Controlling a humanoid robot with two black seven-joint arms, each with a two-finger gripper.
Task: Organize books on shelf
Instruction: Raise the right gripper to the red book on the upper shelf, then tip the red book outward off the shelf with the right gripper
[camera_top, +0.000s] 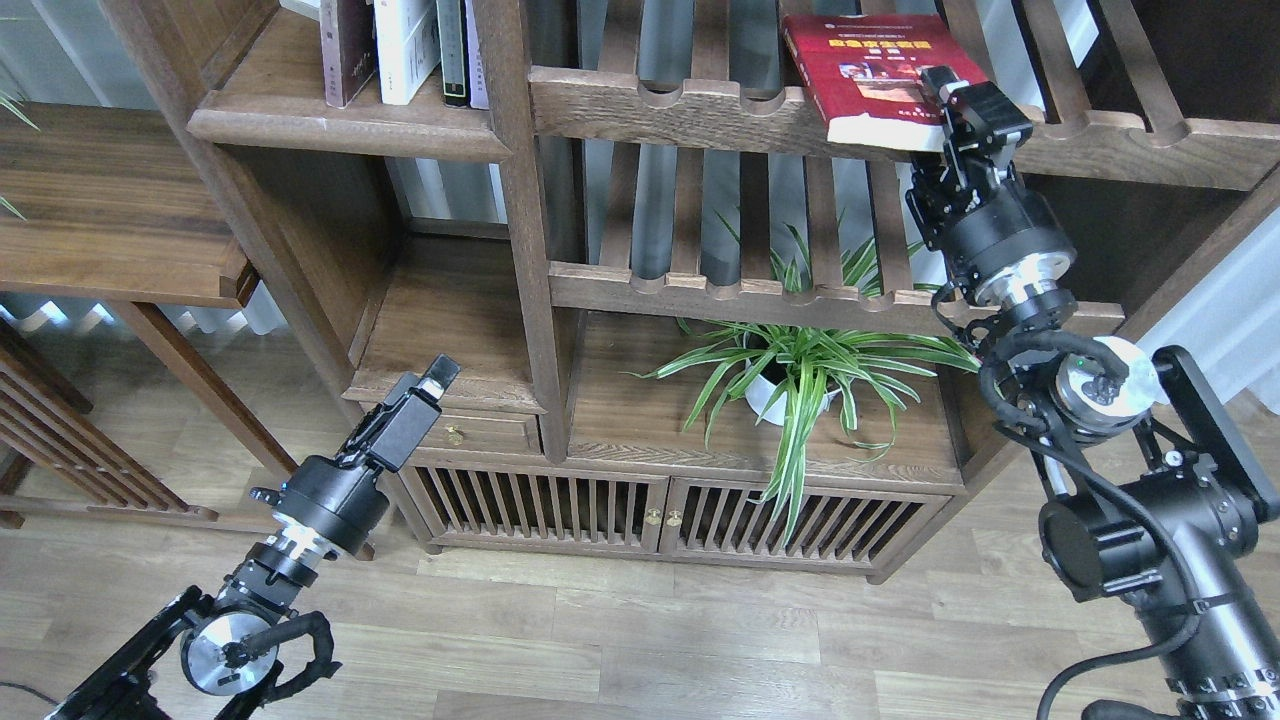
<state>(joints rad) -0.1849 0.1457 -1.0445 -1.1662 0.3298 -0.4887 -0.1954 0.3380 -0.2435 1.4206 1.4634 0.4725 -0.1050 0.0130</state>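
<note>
A red book with a yellow title band (870, 70) lies flat on the upper slatted rack (680, 105), its near edge overhanging the front rail. My right gripper (962, 95) is at the book's near right corner, one finger (940, 80) on the cover and the other under the edge, closed on it. My left gripper (438, 378) hangs low in front of the drawer, holding nothing; its fingers cannot be told apart. The plank shelf (300, 115) is at the upper left. The yellow-green book is out of view.
Thin upright books (400, 45) stand on the plank shelf. An empty plank compartment (440, 300) lies below it. A second slatted rack (720, 290) sits under the first. A potted spider plant (800, 375) stands on the cabinet top. A wooden side table (110, 220) is at the left.
</note>
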